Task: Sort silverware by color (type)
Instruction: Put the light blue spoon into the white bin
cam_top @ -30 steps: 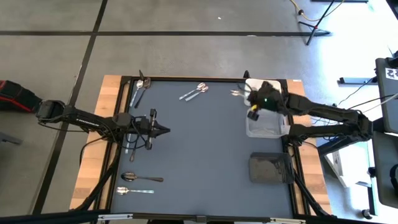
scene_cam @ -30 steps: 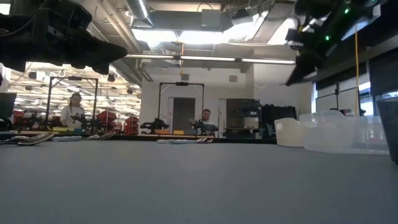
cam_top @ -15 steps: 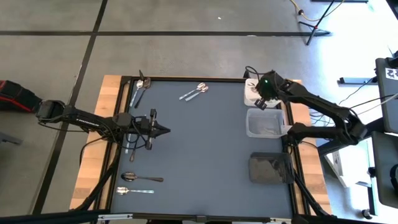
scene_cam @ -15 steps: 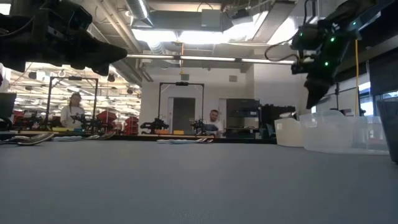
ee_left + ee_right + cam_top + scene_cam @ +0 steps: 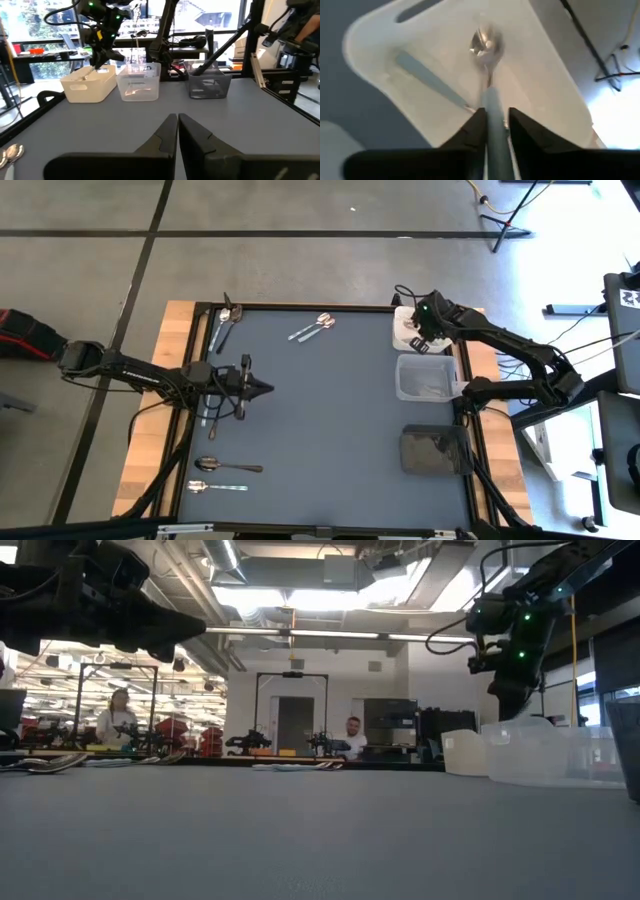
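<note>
My right gripper (image 5: 496, 111) hangs over the white bin (image 5: 402, 330) at the table's far right and is opening to let go of a shiny silver spoon (image 5: 484, 40). A slim grey piece (image 5: 427, 80) lies on the bin's floor. My left gripper (image 5: 265, 389) is shut on nothing and hovers over the table's left half. Loose silverware lies flat on the grey mat: a pair (image 5: 225, 320) at the far left corner, a pair (image 5: 312, 327) at the far middle, and two spoons (image 5: 228, 467) (image 5: 215, 487) near the left. My right gripper still has the spoon's handle (image 5: 490, 95) between its two opening fingers, which lie along the handle. The fingers come from above, slanting down into the white bin. The spoon sticks out beyond the fingertips, its bowl (image 5: 484, 40) foremost, over the bin's floor.
A clear bin (image 5: 425, 385) and a dark bin (image 5: 435, 450) stand in a row nearer than the white one along the right edge. The mat's middle is bare. People sit and stand at benches in the room beyond the far edge.
My right gripper has moved from above the clear bin toward the far edge, over the white bin, turned so that its fingers point downward, and come lower. The spoon has travelled with it, from sticking out level over the mat to pointing into the bin.
</note>
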`<action>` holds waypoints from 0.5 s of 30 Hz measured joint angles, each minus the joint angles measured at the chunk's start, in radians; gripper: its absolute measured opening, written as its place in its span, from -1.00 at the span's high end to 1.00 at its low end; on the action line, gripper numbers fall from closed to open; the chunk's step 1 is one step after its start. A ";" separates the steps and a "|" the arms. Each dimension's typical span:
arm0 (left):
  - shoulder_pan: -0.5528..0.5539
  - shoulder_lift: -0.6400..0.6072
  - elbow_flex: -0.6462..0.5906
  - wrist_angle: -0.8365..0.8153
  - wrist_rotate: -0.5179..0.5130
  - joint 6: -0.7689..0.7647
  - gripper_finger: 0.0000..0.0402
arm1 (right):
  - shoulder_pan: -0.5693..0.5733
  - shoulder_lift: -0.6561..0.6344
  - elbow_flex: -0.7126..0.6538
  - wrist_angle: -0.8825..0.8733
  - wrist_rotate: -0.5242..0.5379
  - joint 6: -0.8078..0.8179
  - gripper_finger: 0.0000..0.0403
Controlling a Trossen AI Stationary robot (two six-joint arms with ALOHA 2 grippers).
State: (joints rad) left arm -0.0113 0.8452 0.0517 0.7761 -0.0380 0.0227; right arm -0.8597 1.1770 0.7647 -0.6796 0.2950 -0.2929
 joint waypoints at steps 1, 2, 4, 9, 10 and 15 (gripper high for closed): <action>0.000 0.000 0.000 0.000 -0.004 -0.011 0.95 | 0.000 0.000 0.000 0.010 0.008 0.000 0.50; 0.000 0.000 0.000 0.000 -0.004 -0.017 0.95 | 0.000 0.000 0.000 0.022 0.018 -0.001 0.42; 0.000 0.000 0.000 0.000 -0.004 -0.027 0.95 | 0.001 0.000 0.003 0.035 0.034 0.000 0.28; -0.006 0.000 0.000 -0.003 0.000 -0.074 0.95 | 0.025 -0.001 0.037 0.054 -0.092 0.070 0.06; -0.008 0.000 0.000 -0.004 0.000 -0.078 0.95 | 0.044 -0.001 0.042 0.081 -0.123 0.093 0.04; -0.029 0.000 0.000 -0.028 -0.001 -0.099 0.95 | 0.188 0.018 0.043 0.314 -0.239 0.170 0.02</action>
State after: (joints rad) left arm -0.0399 0.8452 0.0517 0.7485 -0.0390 -0.0767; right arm -0.6715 1.1946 0.8077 -0.3658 0.0556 -0.1231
